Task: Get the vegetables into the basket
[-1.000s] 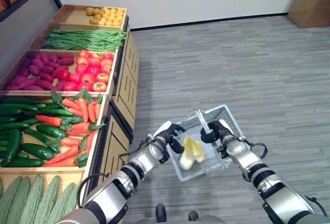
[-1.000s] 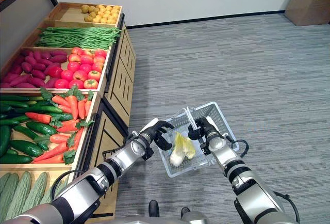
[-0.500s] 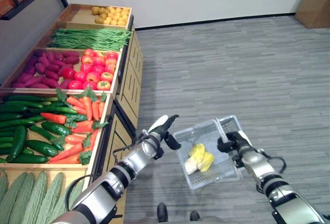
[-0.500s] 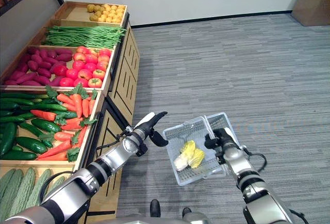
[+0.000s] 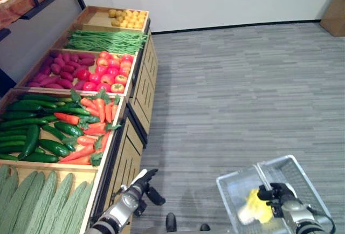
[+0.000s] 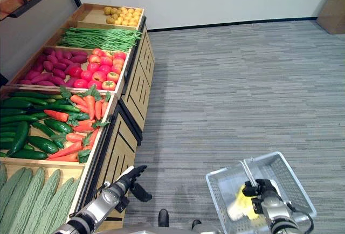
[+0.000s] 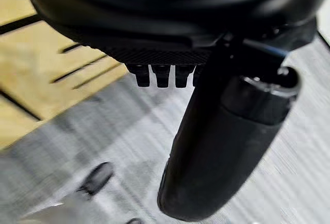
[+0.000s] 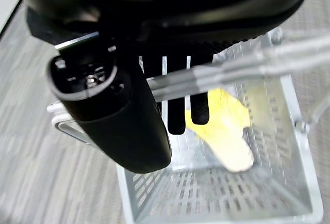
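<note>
Nearest the robot, the right hand [image 6: 262, 193] has its fingers curled round the handle [image 8: 242, 66] of the clear plastic basket [image 6: 294, 183], carrying it low on the right above the grey floor [image 6: 226, 83]. One yellow-and-white leafy vegetable [image 8: 227, 131] lies on the basket bottom, beneath the hand; nothing else is visible in the basket. The left hand [image 5: 141, 184] sits low beside the front of the wooden display stand [image 6: 121, 153], fingers straight and relaxed, holding nothing; its wrist view confirms bare fingers over floor and wood. Beyond it on the stand, the nearest compartment holds pale green ridged gourds [image 5: 38, 204]; the next holds dark cucumbers [image 5: 32, 131] beside carrots [image 5: 94, 123]. Further along lie purple sweet potatoes [image 6: 59, 64] next to red apples [image 6: 102, 69], then long green beans [image 6: 99, 39], and in the far compartment small yellow fruit [image 6: 124, 14]. The basket stands well apart from the stand, with open floor between. Judgement: the task is at an early stage, one item loaded and the stand still full. Risks from here: the basket hangs from a single handle, so a swing or tilt could tip the loose vegetable out. The free hand is close to the stand's front, so a careless lift could knock its edge. A reach into the crowded cucumber and carrot compartment could dislodge neighbours onto the floor. With basket and produce so far apart, any transfer crosses open floor, where a weak hold would drop the item.
</note>
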Available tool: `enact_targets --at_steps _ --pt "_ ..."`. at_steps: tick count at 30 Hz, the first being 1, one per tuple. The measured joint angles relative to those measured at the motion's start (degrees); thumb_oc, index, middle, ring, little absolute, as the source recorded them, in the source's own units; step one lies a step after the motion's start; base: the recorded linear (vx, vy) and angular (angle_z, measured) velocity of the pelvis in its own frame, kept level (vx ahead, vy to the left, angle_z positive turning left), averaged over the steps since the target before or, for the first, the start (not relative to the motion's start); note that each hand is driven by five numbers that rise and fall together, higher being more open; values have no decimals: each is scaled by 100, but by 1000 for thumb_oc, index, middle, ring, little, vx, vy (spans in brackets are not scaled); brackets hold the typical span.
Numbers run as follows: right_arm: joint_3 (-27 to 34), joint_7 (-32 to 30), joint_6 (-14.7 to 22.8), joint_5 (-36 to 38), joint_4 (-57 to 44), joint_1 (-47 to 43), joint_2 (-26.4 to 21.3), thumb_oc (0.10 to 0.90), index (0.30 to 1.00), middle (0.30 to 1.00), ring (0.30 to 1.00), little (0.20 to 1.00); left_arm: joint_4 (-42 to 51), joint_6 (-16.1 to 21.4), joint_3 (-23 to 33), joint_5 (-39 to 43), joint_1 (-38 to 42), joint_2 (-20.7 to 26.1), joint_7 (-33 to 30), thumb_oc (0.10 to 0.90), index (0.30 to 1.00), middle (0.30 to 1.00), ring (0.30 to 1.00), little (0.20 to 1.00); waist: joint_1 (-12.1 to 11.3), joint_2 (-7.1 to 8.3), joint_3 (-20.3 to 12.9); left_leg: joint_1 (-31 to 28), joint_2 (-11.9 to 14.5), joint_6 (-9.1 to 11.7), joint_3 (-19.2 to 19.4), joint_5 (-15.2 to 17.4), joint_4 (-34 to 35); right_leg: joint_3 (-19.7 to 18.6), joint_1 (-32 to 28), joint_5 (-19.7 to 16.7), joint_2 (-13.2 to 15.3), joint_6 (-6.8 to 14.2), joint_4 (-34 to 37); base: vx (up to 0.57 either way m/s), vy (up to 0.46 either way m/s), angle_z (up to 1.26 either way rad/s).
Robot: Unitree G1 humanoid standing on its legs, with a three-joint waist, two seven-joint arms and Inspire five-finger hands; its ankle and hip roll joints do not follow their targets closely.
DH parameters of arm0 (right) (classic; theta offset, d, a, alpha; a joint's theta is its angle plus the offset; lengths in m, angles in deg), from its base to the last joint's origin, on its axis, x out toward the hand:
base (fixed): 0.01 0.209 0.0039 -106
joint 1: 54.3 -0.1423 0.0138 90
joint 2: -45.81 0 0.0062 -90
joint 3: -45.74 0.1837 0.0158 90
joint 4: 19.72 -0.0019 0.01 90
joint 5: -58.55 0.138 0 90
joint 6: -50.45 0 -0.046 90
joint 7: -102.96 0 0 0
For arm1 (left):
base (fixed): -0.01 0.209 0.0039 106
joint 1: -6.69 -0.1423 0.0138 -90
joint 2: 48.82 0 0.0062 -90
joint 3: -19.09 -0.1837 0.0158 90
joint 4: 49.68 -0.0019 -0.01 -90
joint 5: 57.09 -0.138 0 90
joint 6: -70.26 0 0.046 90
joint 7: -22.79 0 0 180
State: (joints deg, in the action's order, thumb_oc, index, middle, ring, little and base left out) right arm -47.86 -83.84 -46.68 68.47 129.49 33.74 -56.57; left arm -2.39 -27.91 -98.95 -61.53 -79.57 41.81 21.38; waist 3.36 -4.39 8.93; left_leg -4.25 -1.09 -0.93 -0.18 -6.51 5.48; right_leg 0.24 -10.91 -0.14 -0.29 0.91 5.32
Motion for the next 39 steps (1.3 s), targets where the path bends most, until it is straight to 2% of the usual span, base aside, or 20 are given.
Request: enact_targets --at_steps 4,6,8,9,10,13,20,21,23,30,33,34,35,36,38,39 --pt "76 -5 30 11 543 101 120 400 300 300 300 300 -578 18 174 -11 -68 -104 -34 900 1000 1000 1000 1000 -1 -2 -32 1 0 -8 -5 -6 -2 10 -2 -1 0 -1 0 0 0 0" --pt "87 -1 80 21 893 115 257 400 300 300 300 300 -1208 113 261 -111 -24 -241 -114 900 1000 1000 1000 1000 -1 41 -112 1 1 -7 -5 -5 -1 13 -1 1 0 0 0 0 0 0" --pt "80 40 106 126 1118 145 414 400 300 300 300 300 -1685 58 361 -234 -31 -337 -147 900 1000 1000 1000 1000 0 38 -174 4 2 -3 -5 -3 1 16 2 12 -3 -15 1 0 0 0" --pt "76 2 140 125 1146 161 441 400 300 300 300 300 -1743 70 444 -233 -43 -350 -171 900 1000 1000 1000 1000 -5 37 -175 12 1 -2 -9 -4 1 20 10 12 -3 -15 1 4 -35 3" --pt "54 15 210 122 1260 188 485 400 300 300 300 300 -2090 155 755 -237 -56 -417 -279 900 1000 1000 1000 1000 -39 41 -209 10 2 2 -20 -6 0 31 2 11 -3 -17 1 -1 -32 5" --pt "54 37 240 153 1360 298 602 400 300 300 300 300 -2358 116 948 -237 -139 -420 -475 900 1000 1000 1000 1000 -87 59 -321 18 3 30 -42 12 0 49 7 18 -10 -28 0 -2 -20 3" --pt "60 58 319 182 1363 486 749 400 300 300 300 300 -2639 89 1322 -221 -562 -432 -545 900 1000 1000 1000 1000 -87 88 -345 90 16 67 -35 34 -2 44 85 25 -21 -70 0 7 -61 -1" --pt "92 46 328 186 1362 484 812 400 300 300 300 300 -2706 101 1560 -208 -635 -451 -581 900 1000 1000 1000 1000 -87 116 -361 98 25 65 -17 32 -5 29 101 21 -28 -77 0 10 -53 -5" --pt "85 42 328 186 1364 483 870 400 300 300 300 300 -2800 96 1675 -102 -674 -449 -596 900 1000 1000 1000 1000 -88 149 -375 98 40 45 5 18 -19 10 111 17 -39 -86 0 20 -97 -6" --pt "-21 41 417 186 1359 466 1049 400 300 300 300 300 -2791 150 1696 283 -640 -450 -766 900 1000 1000 1000 1000 -88 245 -371 182 126 151 36 30 -93 -30 178 60 -130 -126 -19 -7 -110 -3" --pt "-160 58 497 227 1365 345 1136 400 300 300 300 300 -2857 208 1713 346 -467 -424 -841 900 1000 1000 1000 1000 -104 307 -243 569 209 391 34 89 -630 -2 418 166 -211 -321 -238 11 -168 4" --pt "-190 96 517 229 1431 214 1268 400 300 300 300 300 -3002 283 1934 420 -269 -380 -909 900 1000 1000 1000 1000 -134 576 -16 951 135 557 -22 -5 -1417 8 491 248 -140 -477 -470 68 -169 4" --pt "-198 110 519 227 1434 191 1324 400 300 300 300 300 -3028 293 1977 469 -213 -341 -951 900 1000 1000 1000 1000 -192 735 61 1122 91 698 -55 -84 -1756 -1 518 233 -62 -595 -552 80 -149 -6" --pt "-196 140 548 226 1432 195 1322 400 300 300 300 300 -3096 315 2092 563 -202 -335 -981 900 1000 1000 1000 1000 -291 798 117 1316 70 806 -166 -188 -2186 -25 553 288 -57 -709 -661 96 -141 -16" --pt "-198 142 572 223 1465 152 1279 400 300 300 300 300 -3219 334 2149 701 -86 -364 -973 900 1000 1000 1000 1000 -365 867 254 1871 15 863 -317 -404 -3148 -37 631 357 -63 -803 -851 152 -112 -6" --pt "-198 137 573 223 1467 154 1253 400 300 300 300 300 -3262 330 2149 774 -107 -408 -967 900 1000 1000 1000 1000 -366 886 282 2077 11 818 -321 -439 -3501 -31 638 370 -74 -837 -862 370 -56 2"
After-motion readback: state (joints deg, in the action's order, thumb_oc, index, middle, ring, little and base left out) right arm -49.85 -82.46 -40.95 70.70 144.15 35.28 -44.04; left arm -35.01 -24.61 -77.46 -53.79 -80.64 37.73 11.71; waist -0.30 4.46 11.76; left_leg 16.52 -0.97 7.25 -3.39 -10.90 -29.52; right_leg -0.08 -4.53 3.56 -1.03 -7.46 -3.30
